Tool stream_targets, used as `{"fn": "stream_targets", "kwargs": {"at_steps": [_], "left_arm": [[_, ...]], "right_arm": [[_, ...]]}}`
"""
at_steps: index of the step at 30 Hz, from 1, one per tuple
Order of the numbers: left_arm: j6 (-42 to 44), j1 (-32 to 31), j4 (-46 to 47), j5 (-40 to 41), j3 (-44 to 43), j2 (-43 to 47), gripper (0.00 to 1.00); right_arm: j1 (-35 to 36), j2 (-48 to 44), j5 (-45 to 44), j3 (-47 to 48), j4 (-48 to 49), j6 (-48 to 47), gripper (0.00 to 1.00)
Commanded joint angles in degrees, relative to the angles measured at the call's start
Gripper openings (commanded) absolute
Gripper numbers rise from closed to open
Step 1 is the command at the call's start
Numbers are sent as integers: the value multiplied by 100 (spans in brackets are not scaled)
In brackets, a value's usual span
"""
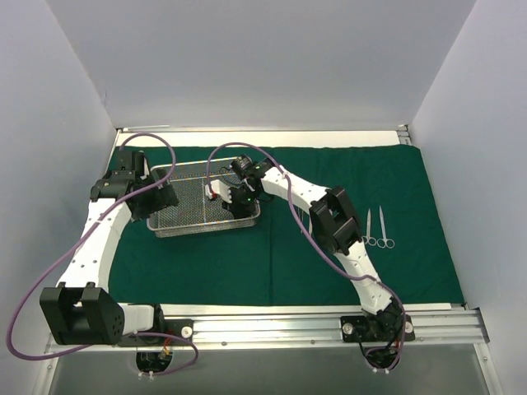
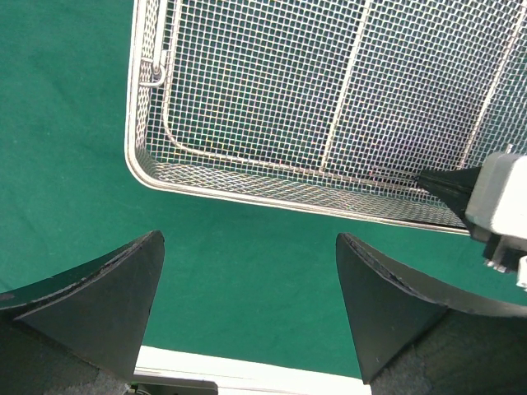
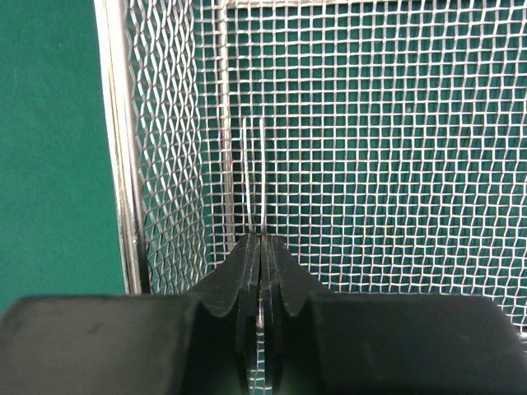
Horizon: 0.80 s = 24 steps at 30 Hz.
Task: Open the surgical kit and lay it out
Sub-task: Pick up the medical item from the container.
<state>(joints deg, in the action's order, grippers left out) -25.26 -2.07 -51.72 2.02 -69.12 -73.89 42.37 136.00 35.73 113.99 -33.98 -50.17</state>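
Right jaws fully closed, pinching a slim steel instrument (image 3: 262, 164) inside mesh tray (image 1: 202, 230), 3 o'clock end. Left jaws wide open, empty, at tray's 9 o'clock. Tray sits 10 o'clock on green cloth (image 1: 247, 271); two instruments (image 1: 377, 229) at 3 o'clock.

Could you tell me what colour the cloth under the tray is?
The cloth is dark green; top external view.

Built from rounded white links, left arm (image 1: 95, 239) and right arm (image 1: 295, 192) alike, jointed by boxy black housings. Trailed along each by a looping purple cable (image 1: 51, 276). Finished at the left gripper (image 2: 249, 239) with broad matte-black wedge fingers (image 2: 99, 300); at the right gripper (image 3: 260, 240) with black, step-ridged ones, a pale grey block (image 2: 502, 193) just behind them.
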Motion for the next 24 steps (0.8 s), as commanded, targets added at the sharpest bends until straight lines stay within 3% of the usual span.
{"fn": "stream_targets", "kwargs": {"at_steps": [1,10,24], "left_arm": [[21,101,207,-61,48,120,94],[21,171,189,-141,-84,-46,94],[-85,180,329,-439,-304,-389,94]], "right_arm": [[-36,383,-145,35,14,209,0],[-352,243,13,439,471,1105,0],[-616,-426,479,61,1007,1940,0]]}}
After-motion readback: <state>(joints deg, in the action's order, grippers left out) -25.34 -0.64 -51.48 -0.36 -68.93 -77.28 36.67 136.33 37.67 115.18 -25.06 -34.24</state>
